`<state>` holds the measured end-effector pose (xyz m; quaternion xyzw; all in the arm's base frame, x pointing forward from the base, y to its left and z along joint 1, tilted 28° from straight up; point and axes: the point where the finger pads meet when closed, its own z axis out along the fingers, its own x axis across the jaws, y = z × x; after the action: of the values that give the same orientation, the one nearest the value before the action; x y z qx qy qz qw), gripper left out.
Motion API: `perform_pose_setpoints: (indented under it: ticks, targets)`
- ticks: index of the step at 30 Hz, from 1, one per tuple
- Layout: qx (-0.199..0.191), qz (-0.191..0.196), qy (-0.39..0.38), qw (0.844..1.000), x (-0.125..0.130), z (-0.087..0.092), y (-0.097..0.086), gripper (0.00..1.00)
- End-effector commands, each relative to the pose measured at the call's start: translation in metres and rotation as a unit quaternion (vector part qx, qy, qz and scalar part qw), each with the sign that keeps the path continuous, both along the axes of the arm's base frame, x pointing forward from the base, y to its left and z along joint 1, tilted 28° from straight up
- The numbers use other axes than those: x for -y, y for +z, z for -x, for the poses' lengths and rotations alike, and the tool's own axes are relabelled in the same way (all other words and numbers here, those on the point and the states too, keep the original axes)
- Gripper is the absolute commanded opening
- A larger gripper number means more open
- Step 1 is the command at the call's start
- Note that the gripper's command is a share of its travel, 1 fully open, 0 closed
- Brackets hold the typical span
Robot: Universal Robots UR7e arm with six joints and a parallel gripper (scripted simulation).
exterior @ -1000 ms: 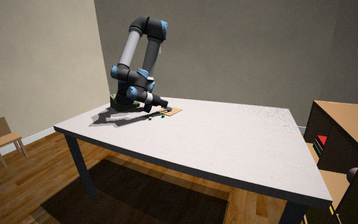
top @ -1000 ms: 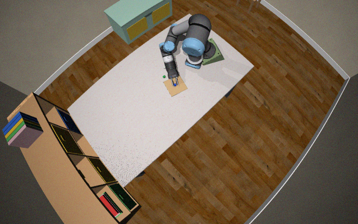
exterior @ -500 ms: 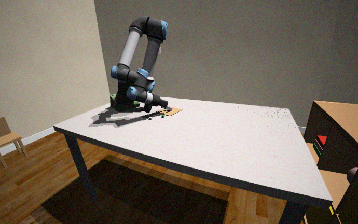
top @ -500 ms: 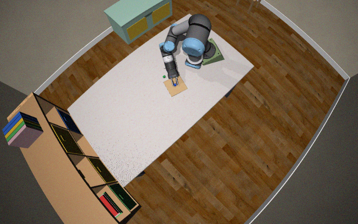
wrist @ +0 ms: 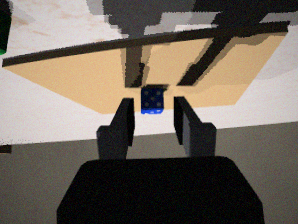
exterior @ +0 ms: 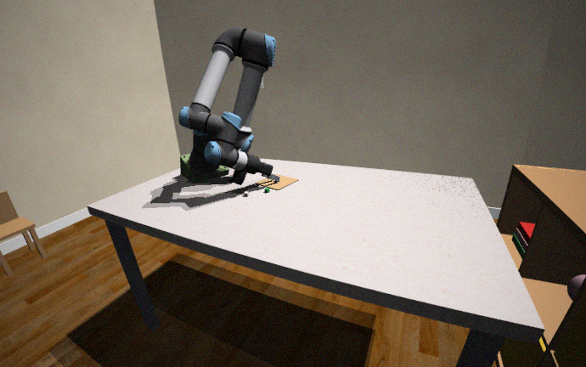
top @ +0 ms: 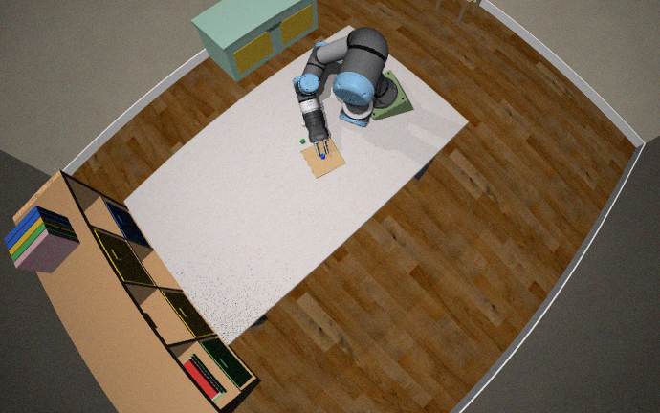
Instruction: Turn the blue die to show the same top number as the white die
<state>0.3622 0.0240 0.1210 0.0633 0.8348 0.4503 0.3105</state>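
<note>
The blue die (wrist: 153, 99) lies on the tan mat (wrist: 153, 72) near its middle; it also shows in the top view (top: 322, 156) on the mat (top: 322, 161). My gripper (wrist: 153, 111) is open, its two dark fingers standing on either side of the die with gaps to both. The arm reaches low and nearly level over the table in the exterior view, with the gripper (exterior: 273, 177) at the mat (exterior: 280, 181). The white die (exterior: 245, 194) lies on the table left of the mat. The top numbers are too small to read.
A green die (top: 301, 141) lies on the table just off the mat's corner; it also shows in the exterior view (exterior: 267, 189) and at the wrist view's left edge (wrist: 3, 26). The robot base (top: 389, 97) stands behind the mat.
</note>
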Motion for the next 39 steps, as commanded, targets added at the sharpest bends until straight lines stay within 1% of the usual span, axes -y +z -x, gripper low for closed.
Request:
perform_pose_setpoints:
  ticks: [1,8,15,19,23,30,32,36,39]
  targets:
    - [0.002,0.002,0.001,1.000,0.013,0.012,0.008,0.64]
    - [0.002,0.002,0.001,1.000,0.025,0.022,0.015,0.64]
    - [0.002,0.002,0.001,1.000,0.026,0.022,0.016,0.64]
    - [0.002,0.002,0.001,1.000,0.025,0.024,0.019,0.64]
    - [0.002,0.002,0.001,1.000,0.023,0.028,0.028,0.64]
    - [0.002,0.002,0.001,1.000,0.018,0.040,0.052,0.64]
    - [0.002,0.002,0.001,1.000,0.018,0.040,0.052,0.64]
    - [0.002,0.002,0.001,1.000,0.016,0.045,0.063,0.64]
    - [0.002,0.002,0.001,1.000,0.015,0.047,0.068,0.64]
